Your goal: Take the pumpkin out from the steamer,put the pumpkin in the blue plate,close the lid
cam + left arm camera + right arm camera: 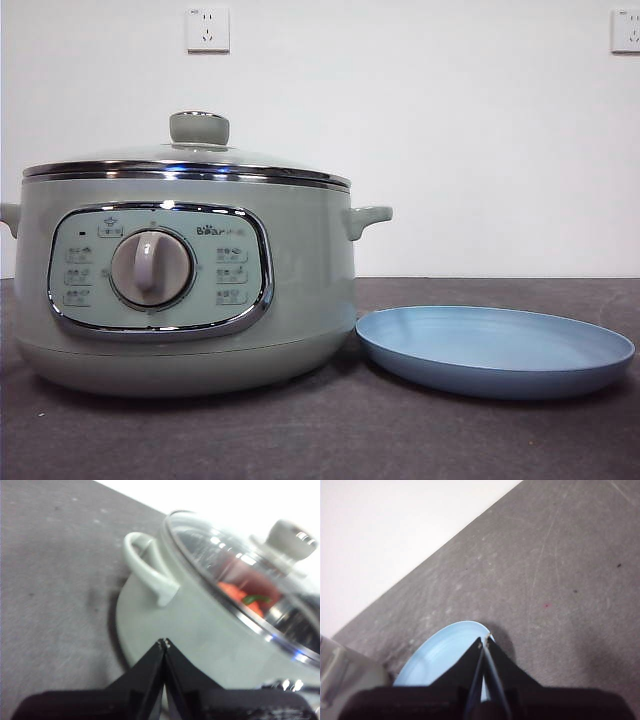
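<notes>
The sage-green steamer [180, 290] stands at the left of the front view with its lid [190, 160] on, knob [199, 127] up. In the left wrist view the pumpkin [240, 592], orange with a green stem, shows through the glass lid [235, 565] inside the steamer [190, 625]. The blue plate [495, 348] lies empty to the right of the steamer. My left gripper [163, 642] is shut and empty short of the steamer, pointing toward its side. My right gripper [484, 641] is shut and empty short of the blue plate, pointing toward it. Neither arm shows in the front view.
The dark grey table [320, 440] runs to a white wall with two sockets [207, 30]. The steamer's side handle [368, 217] points toward the plate. A corner of the steamer [340, 675] shows in the right wrist view.
</notes>
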### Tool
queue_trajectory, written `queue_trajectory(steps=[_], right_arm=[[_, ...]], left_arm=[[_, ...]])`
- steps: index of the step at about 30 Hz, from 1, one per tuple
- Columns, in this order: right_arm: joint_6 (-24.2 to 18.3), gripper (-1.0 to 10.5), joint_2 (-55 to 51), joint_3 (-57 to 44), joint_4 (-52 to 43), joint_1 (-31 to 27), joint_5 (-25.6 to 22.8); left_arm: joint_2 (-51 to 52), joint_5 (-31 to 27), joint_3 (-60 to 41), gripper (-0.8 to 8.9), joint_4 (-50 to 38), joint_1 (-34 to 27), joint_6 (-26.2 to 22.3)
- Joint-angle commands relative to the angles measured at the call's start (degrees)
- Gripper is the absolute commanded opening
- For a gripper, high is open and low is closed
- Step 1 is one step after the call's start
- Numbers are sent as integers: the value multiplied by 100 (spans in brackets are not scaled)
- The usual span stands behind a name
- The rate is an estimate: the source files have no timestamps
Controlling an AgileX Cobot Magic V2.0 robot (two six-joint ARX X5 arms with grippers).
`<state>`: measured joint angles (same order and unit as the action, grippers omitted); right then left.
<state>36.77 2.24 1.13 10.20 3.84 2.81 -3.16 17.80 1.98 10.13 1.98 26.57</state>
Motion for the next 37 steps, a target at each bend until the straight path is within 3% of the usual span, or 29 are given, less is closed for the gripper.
queue_trajectory(steps=[1,7,10,16,22,31,37], right_arm=[[282,-17,0,-66,11,-2,-13],[245,-17,0,13,26,-2,511],[227,-17,15,173,107,-2,761],[72,-17,223,719,321,-2,772],[-535,-17,822,1572,643,-2,776],[-1753,-17,2170,2970,942,-2,793],[-2697,13,3126,3840,1255,-2,1390]], left_arm=[[7,31,-81,-3,-302,-17,238],[7,348,-46,-8,-577,-17,243],[-2,254,144,-8,-382,-17,234],[-17,-118,730,-8,195,-17,33],[-570,-280,1405,-8,466,-17,-295],[-2201,-221,2702,-8,684,-15,-1222],[-3174,374,3493,-6,929,-7,-1849]])
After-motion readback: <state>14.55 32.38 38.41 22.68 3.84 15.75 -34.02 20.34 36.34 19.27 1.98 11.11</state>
